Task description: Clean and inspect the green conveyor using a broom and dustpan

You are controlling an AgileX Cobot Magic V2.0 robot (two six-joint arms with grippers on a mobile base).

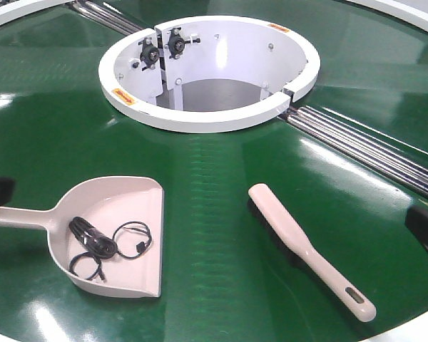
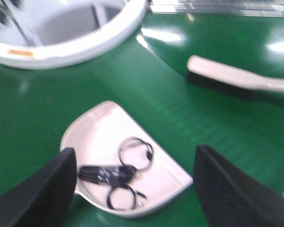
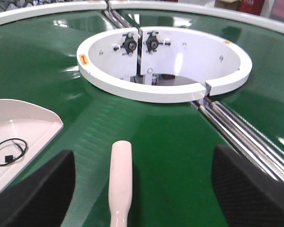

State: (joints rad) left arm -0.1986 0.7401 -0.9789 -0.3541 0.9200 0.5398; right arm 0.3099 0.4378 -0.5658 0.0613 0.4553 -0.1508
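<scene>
Exterior front-facing view: dustpan (image 1: 114, 235) and broom (image 1: 310, 249) lie apart on the green conveyor (image 1: 214, 178); a coiled black cable (image 1: 100, 246) already sits in the pan, neither tool held.
Left wrist view: left gripper (image 2: 135, 189) spread wide and empty, held high and back from the dustpan (image 2: 104, 137); the cable (image 2: 118, 172) lies in the pan beyond its jaws, the broom (image 2: 236, 78) ahead to its right.
Right wrist view: right gripper (image 3: 142, 189) released, broom lying beyond and below its jaws; white hub (image 3: 165, 66) and metal rails (image 3: 246, 137) ahead.
Progress: debris looks collected; I judge inspection and removing the pan remain.
</scene>
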